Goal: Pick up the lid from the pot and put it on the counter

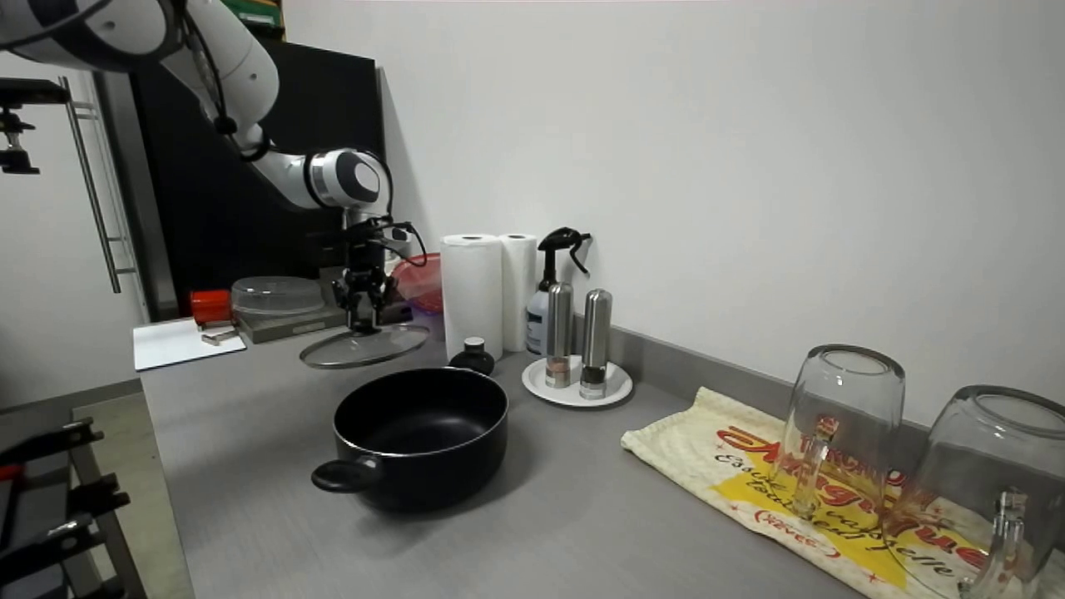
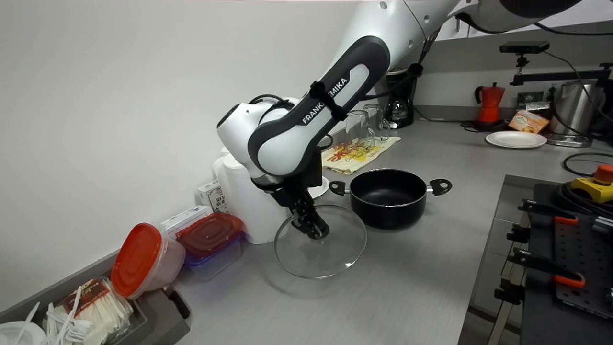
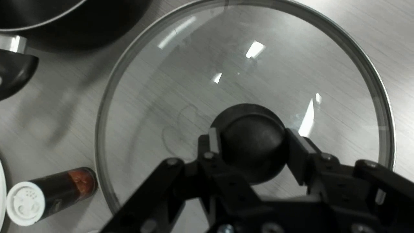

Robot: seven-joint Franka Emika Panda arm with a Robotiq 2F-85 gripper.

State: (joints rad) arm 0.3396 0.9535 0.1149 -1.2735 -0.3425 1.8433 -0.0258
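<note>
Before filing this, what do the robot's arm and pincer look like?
The arm is white with black panels, Franka Emika lettering partly covered by a black strap, and black cables along it. The pincer is black, with exposed screws and two grey-edged fingers.

Two steel grinders [image 1: 596,337] stand on a white plate [image 1: 620,385] near paper-towel rolls [image 1: 472,299] and a spray bottle [image 1: 537,319], while two glass mugs [image 1: 849,395] rest on a yellow-and-red printed cloth [image 1: 732,466].
</note>
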